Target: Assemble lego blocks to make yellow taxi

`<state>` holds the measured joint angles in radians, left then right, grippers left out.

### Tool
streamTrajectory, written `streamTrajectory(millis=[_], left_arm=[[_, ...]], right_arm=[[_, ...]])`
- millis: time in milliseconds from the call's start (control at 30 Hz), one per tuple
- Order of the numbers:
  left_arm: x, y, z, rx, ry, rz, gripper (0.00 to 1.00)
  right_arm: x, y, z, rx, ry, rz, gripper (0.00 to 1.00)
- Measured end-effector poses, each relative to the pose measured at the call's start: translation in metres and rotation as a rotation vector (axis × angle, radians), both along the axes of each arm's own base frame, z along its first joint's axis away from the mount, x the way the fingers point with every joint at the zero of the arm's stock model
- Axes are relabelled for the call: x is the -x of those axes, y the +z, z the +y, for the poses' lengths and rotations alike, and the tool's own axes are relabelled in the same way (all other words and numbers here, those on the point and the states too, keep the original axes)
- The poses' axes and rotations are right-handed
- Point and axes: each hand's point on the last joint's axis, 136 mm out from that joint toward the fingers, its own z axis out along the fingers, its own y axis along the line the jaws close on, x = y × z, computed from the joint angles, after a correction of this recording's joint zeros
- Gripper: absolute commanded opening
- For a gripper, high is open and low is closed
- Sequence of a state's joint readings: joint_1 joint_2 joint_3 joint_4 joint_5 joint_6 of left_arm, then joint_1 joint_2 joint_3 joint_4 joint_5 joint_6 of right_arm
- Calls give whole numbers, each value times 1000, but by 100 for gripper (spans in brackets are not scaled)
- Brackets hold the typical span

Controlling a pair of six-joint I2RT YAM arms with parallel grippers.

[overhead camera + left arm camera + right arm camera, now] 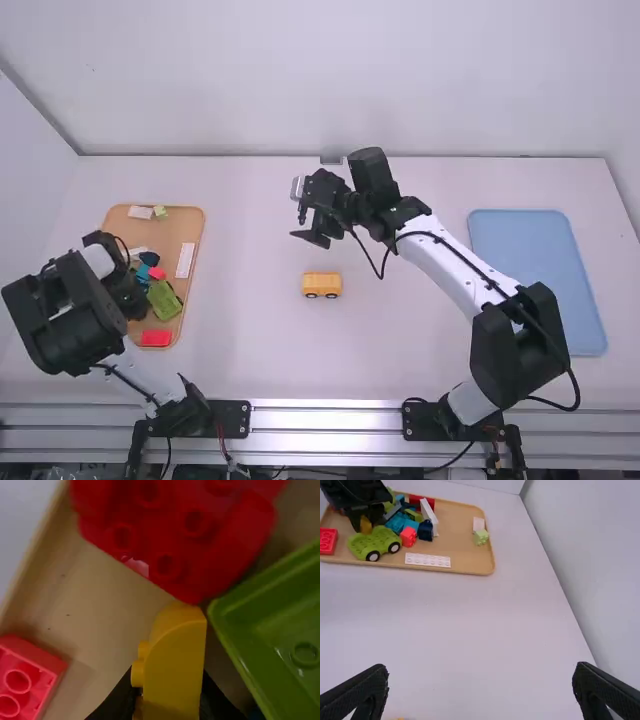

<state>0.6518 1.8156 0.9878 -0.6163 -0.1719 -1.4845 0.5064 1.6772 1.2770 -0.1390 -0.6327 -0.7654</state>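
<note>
My left gripper (pixel 128 296) is down over the wooden tray (pixel 183 222), its fingers clamped on a curved yellow block (pixel 175 665). In the left wrist view that block stands between a red studded piece (pixel 185 540) and a green one (pixel 280 635); I cannot tell whether it touches the tray's floor. My right gripper (pixel 305 226) hangs over the middle of the table (pixel 400 350), fingers wide apart with nothing between them. The yellow car (pixel 322 285) sits on the table, nearer the arm bases than that gripper and well apart from both trays, its wheels facing the bases. In the wooden tray I see a green car (pixel 374 542) on wheels, a long white block (pixel 427 560) beside it, a dark blue block (pixel 425 530) and, at the far end, a light green block (pixel 481 537). The blue tray (pixel 535 270) lies to the right.
</note>
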Motion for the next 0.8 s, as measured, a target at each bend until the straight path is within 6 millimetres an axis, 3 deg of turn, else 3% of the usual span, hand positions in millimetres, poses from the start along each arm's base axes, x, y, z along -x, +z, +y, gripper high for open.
streamTrajectory(millis=[300,433,533,567,667,700,767,800], left_arm=[[-18,33,5,18,-297,-22,8],[-25,69,8,-60,-399,-85,7],[-49,112,9,-213,-595,-202,2],[-54,119,6,-237,-642,-222,2],[-91,147,-27,-352,-966,-336,2],[-105,154,-46,-383,-1098,-374,2],[-117,158,-72,-412,-1251,-409,2],[-126,161,-95,-436,-1379,-436,2]], right_arm=[[-5,0,-5,0,-27,9,98],[-12,0,-13,-12,-64,34,99],[-17,3,-15,-34,-95,57,99],[-18,4,-15,-39,-101,63,98],[-19,6,-15,-59,-126,93,99],[-19,6,-15,-64,-134,107,99],[-19,6,-15,-70,-143,126,99],[-19,5,-15,-73,-153,145,99]])
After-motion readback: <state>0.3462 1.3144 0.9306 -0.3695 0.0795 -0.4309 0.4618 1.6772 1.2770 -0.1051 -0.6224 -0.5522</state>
